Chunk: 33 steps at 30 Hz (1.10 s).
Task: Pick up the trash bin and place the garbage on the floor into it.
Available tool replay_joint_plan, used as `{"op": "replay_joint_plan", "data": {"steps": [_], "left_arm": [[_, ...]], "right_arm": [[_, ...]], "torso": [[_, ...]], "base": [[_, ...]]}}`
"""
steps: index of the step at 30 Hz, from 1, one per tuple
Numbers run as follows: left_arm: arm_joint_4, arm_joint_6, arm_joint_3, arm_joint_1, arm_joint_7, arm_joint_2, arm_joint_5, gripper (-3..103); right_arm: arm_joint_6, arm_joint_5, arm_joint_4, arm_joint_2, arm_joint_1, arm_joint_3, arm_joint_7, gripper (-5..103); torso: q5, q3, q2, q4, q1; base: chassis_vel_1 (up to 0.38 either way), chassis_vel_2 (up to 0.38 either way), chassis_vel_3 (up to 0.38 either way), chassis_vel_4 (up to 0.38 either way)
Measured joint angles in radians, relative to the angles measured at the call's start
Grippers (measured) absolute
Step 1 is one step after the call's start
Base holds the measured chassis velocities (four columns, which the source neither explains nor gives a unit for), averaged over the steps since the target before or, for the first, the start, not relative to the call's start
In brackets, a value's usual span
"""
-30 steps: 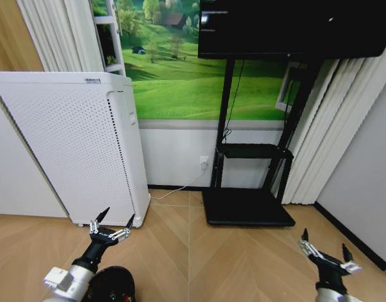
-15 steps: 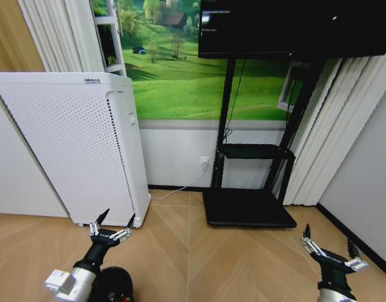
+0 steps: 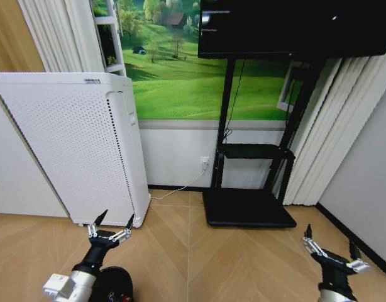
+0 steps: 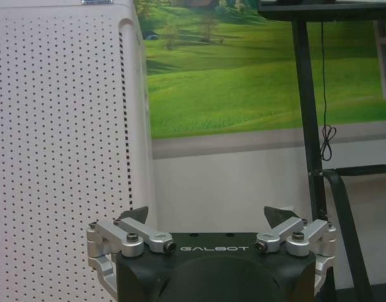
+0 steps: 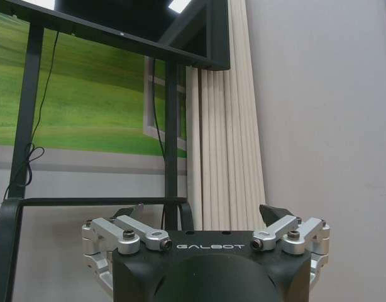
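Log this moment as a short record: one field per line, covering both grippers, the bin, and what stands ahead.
left gripper: open, empty, held low over the wood floor by the base of the white perforated unit
right gripper: open, empty, low at the right near the grey wall
trash bin: black, at the bottom edge of the head view, beside the left arm, not gripped
ahead: black TV stand against the meadow mural
garbage: none seen

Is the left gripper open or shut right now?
Open: the left gripper shows its jaws spread wide with nothing between them, held low beside the white appliance.
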Motion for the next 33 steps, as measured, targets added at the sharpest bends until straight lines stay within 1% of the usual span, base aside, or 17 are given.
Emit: {"op": "replay_joint_plan", "data": {"steps": [2, 6, 10, 12, 13, 16, 21, 25, 33], "left_arm": [[0.002, -0.002, -0.004, 0.003, 0.01, 0.001, 0.009, 100], [0.01, -0.014, 0.002, 0.004, 0.029, 0.001, 0.032, 100], [0.012, -0.017, 0.004, 0.004, 0.032, 0.001, 0.038, 100], [0.013, -0.018, 0.004, 0.003, 0.035, 0.002, 0.039, 100], [0.013, -0.018, 0.004, 0.003, 0.035, 0.002, 0.039, 100], [0.013, -0.024, 0.009, 0.001, 0.029, 0.003, 0.035, 100], [0.013, -0.025, 0.012, 0.0, 0.015, 0.0, 0.033, 100], [0.011, -0.027, 0.013, -0.002, 0.002, -0.002, 0.016, 100], [0.002, -0.034, 0.012, 0.004, -0.006, -0.009, 0.013, 100]], "right_arm": [[0.003, -0.005, 0.0, 0.003, -0.001, -0.007, -0.002, 100], [0.009, -0.007, -0.006, 0.007, -0.001, -0.012, -0.002, 100], [0.009, -0.007, -0.009, 0.007, -0.001, -0.012, -0.002, 100], [0.009, -0.008, -0.013, 0.007, -0.001, -0.013, -0.002, 100], [0.009, -0.008, -0.013, 0.007, -0.001, -0.013, -0.002, 100], [0.01, -0.009, -0.017, 0.007, 0.0, -0.018, -0.002, 100], [0.013, -0.009, -0.021, 0.007, 0.001, -0.02, -0.002, 100], [0.017, -0.011, -0.023, 0.007, 0.001, -0.026, -0.005, 100], [0.019, -0.012, -0.026, 0.005, 0.002, -0.036, -0.008, 100]], "torso": [[0.0, 0.001, 0.002, 0.0, 0.0], [-0.0001, 0.016, 0.021, 0.0001, 0.003], [0.0, 0.024, 0.03, 0.0, 0.005], [0.0, 0.036, 0.045, -0.0001, 0.008], [0.0, 0.036, 0.045, -0.0001, 0.008], [0.0, 0.048, 0.06, 0.0, 0.012], [0.0, 0.054, 0.068, -0.0006, 0.013], [0.0, 0.056, 0.07, 0.0003, 0.014], [0.0, 0.055, 0.069, 0.0, 0.014]], "base": [[0.0, 0.0, 0.0, 0.0], [0.0, 0.0, 0.0, 0.0], [0.0, 0.0, 0.0, 0.0], [-0.024, -0.021, -0.031, -0.016], [-0.047, -0.041, -0.061, -0.031], [-0.052, -0.052, -0.047, -0.039], [-0.052, -0.068, -0.063, -0.05], [0.0, 0.0, 0.0, 0.0], [0.0, 0.0, 0.0, 0.0]]}}
